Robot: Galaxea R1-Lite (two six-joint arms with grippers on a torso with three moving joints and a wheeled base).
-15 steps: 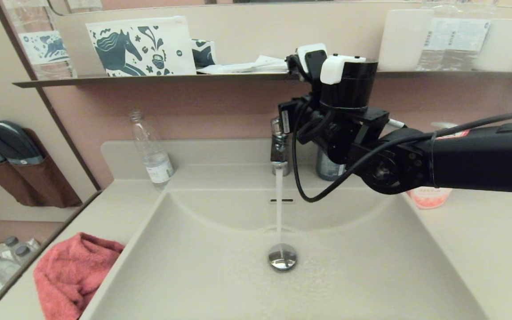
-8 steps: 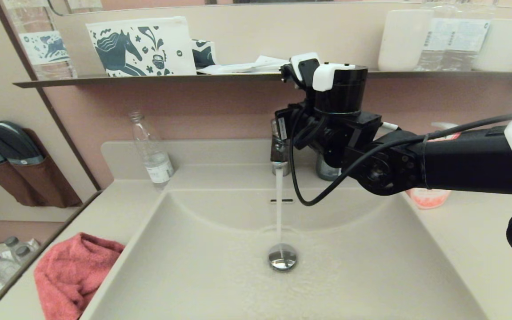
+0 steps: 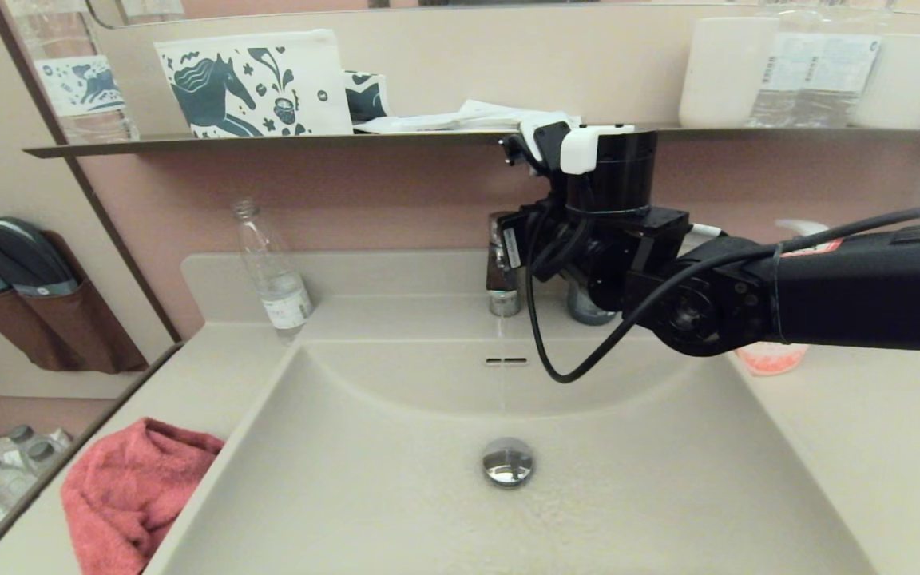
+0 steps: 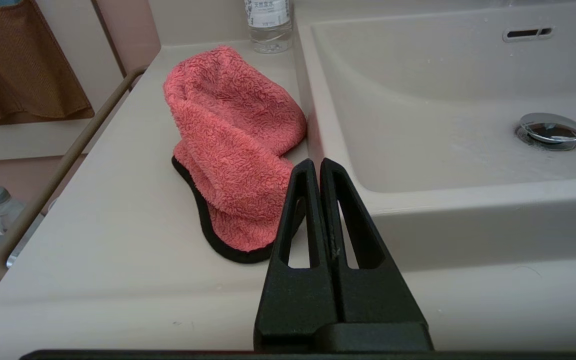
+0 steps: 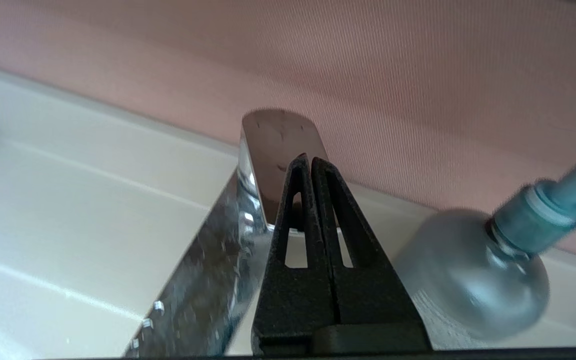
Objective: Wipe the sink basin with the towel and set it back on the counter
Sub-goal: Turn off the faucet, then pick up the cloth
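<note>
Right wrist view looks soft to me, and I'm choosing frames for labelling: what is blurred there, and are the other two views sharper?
Right wrist view: the grey pump bottle and chrome faucet are smeared, the shut right gripper crisp. Left wrist view: the towel fibres and drain plug are sharp. Head view: sharp, though straight edges bow.

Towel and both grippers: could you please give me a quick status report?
Right gripper shut, tips at faucet handle. Left gripper shut, empty, beside towel. Towel bunched on counter left of sink basin. Basin wet, nothing in the way.
</note>
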